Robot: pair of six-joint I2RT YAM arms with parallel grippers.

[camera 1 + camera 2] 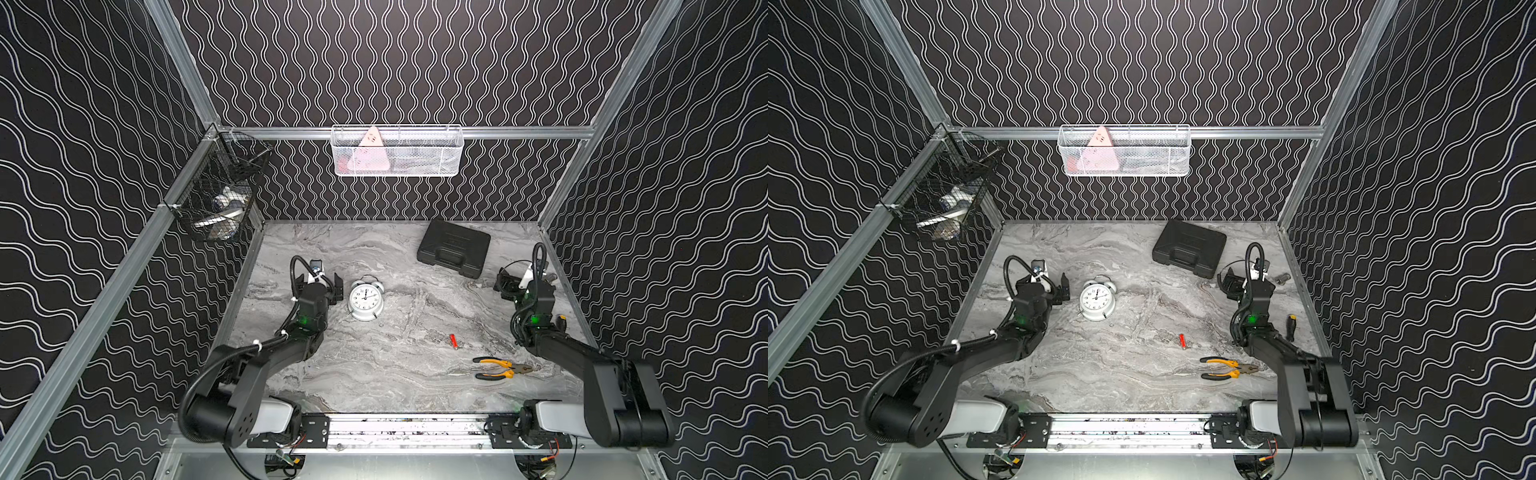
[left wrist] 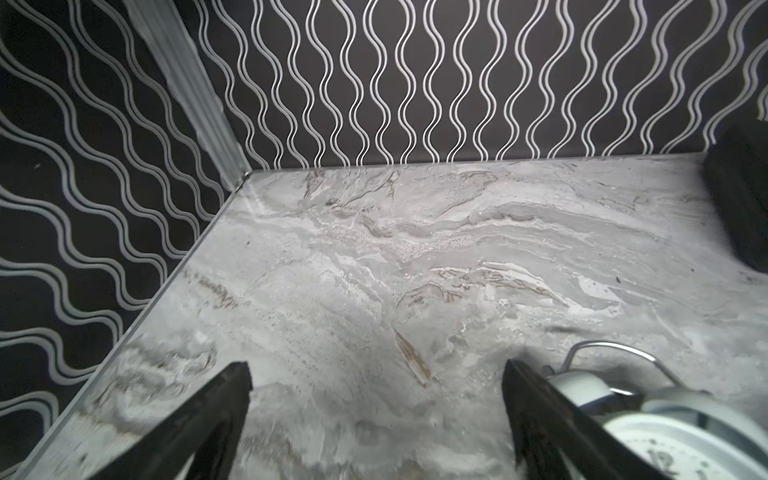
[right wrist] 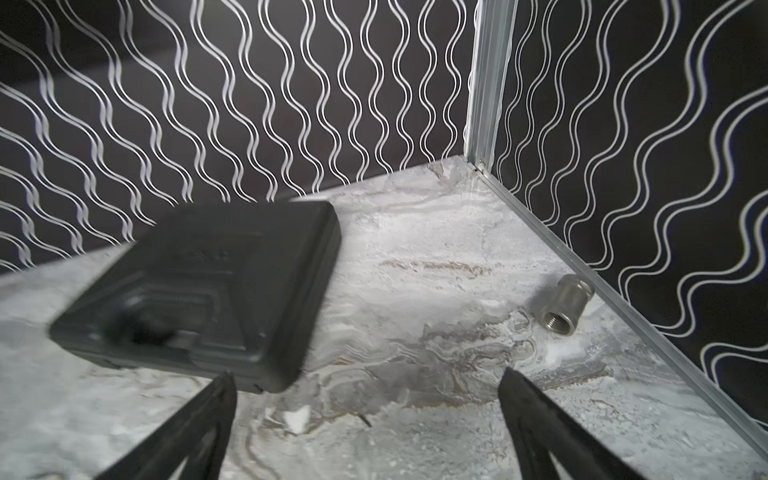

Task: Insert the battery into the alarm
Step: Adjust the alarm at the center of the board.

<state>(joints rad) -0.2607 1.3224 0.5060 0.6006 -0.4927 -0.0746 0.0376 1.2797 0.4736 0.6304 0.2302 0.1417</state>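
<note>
The battery [image 1: 453,341] is lying loose on the counter [image 1: 386,386], between the alarm [image 1: 365,299] and the yellow-handled pliers [image 1: 496,368], touching neither. My right pincer [image 3: 365,378] is hanging spread and empty, facing the far corner beside the black case [image 3: 199,291]. So the battery is sitting behind it, back toward my base and inward. I am judging that arm the nearer. My left pincer [image 2: 374,370] is gaping empty just beside the alarm. The battery's long axis is running roughly far-to-near, slightly slanted, silvery tip nearest me. It is looking small, red and round, probably prone to rolling.
</note>
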